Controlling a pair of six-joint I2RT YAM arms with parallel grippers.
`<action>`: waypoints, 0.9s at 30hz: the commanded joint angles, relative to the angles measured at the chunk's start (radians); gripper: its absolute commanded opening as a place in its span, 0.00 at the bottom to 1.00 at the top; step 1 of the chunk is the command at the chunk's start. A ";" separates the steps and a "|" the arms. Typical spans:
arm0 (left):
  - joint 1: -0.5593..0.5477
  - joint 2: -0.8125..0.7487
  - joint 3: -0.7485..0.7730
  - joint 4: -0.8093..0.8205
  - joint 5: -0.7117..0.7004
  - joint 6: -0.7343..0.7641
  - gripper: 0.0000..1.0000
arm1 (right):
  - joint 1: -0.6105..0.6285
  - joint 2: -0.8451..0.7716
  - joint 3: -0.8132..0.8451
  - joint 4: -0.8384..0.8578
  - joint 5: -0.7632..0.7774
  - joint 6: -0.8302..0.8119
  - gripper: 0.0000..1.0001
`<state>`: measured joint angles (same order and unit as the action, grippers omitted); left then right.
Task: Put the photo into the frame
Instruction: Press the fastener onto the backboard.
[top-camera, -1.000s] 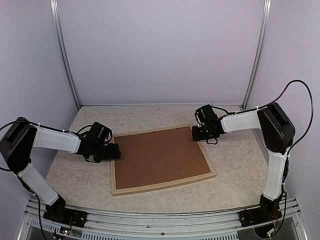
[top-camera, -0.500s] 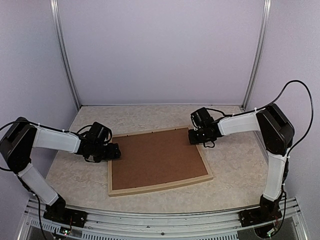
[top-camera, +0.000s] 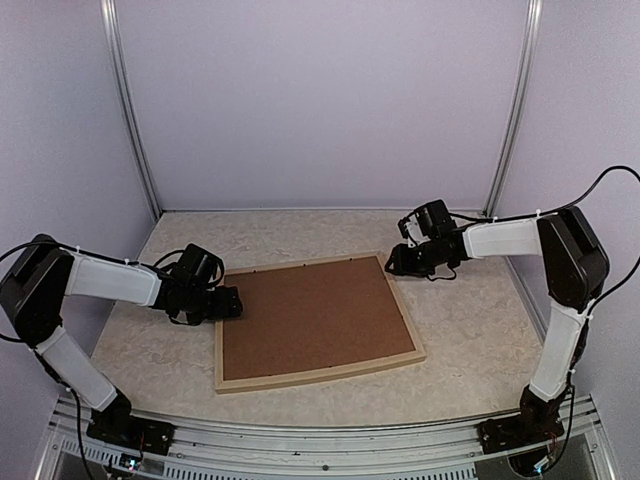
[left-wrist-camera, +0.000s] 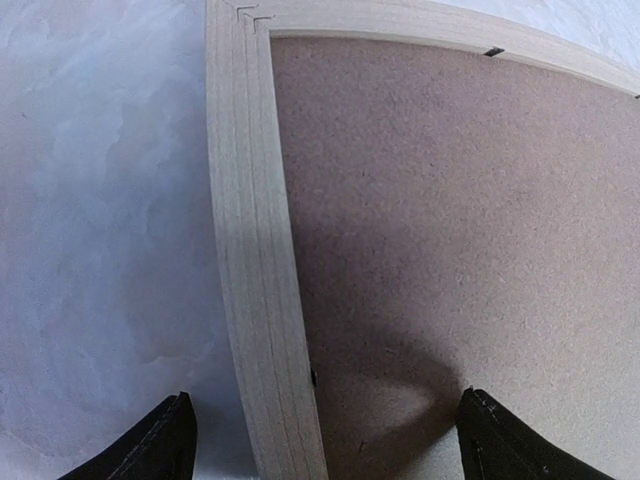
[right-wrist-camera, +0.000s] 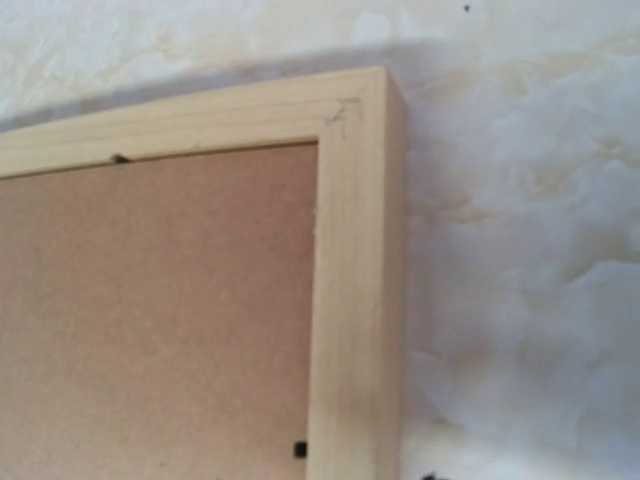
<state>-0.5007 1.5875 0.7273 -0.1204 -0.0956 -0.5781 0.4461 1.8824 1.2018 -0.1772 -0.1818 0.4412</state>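
The frame (top-camera: 320, 372), thin pale wood, lies face down on the table with a brown backing board (top-camera: 315, 315) filling it. The photo is hidden. My left gripper (top-camera: 230, 303) is at the frame's left rail (left-wrist-camera: 255, 250); its jaws are wide open and straddle the rail, one fingertip (left-wrist-camera: 170, 440) over the table and the other over the board (left-wrist-camera: 450, 220). My right gripper (top-camera: 393, 262) hovers just off the frame's far right corner (right-wrist-camera: 355, 130), touching nothing. Its fingers do not show in the right wrist view, so their spacing is unclear.
The marbled tabletop (top-camera: 470, 330) surrounds the frame. Pale walls and two metal uprights (top-camera: 505, 140) close the back. A metal rail (top-camera: 320, 440) runs along the near edge between the arm bases.
The frame slid and turned slightly to the left. My right gripper drew back to the right, off the frame's far right corner. The left arm stayed in place.
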 joint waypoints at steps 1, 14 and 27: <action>0.004 -0.006 -0.017 -0.007 -0.014 0.011 0.89 | -0.009 0.043 0.037 -0.015 -0.034 -0.016 0.42; 0.005 -0.018 -0.023 -0.012 -0.016 0.014 0.89 | -0.019 0.106 0.054 -0.010 -0.023 -0.034 0.39; 0.005 -0.021 -0.030 -0.017 -0.033 0.017 0.95 | -0.064 0.052 0.029 0.024 -0.107 -0.021 0.39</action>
<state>-0.5007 1.5837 0.7219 -0.1200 -0.1059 -0.5739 0.3962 1.9781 1.2331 -0.1661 -0.2676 0.4206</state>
